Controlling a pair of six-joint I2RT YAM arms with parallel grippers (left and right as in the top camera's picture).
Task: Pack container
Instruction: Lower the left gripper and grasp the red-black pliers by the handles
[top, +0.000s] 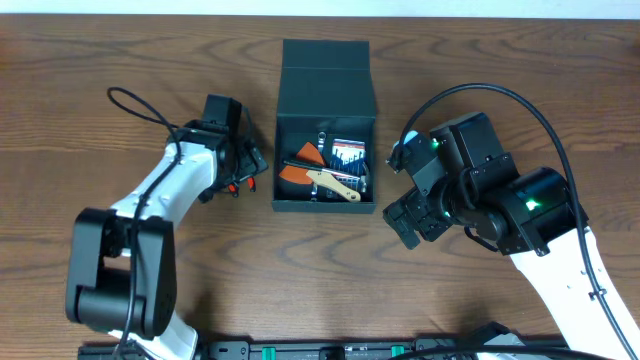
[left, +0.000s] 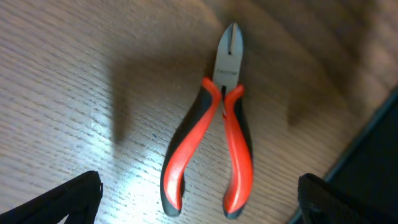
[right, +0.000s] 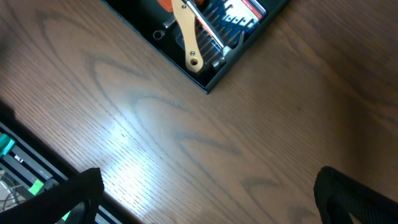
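Red-handled pliers (left: 214, 134) under the spread left hand (left: 202, 200), plain only in left wrist view.

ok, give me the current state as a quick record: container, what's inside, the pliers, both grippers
container: centre of the table, lid folded back, open
contents: orange piece, wooden-handled tool, blue pack
pliers: red-and-black handles, flat on the table left of the container, not packed
left gripper: open, above the pliers, fingers either side, no contact visible
right gripper: open, empty, over bare table just right of the container
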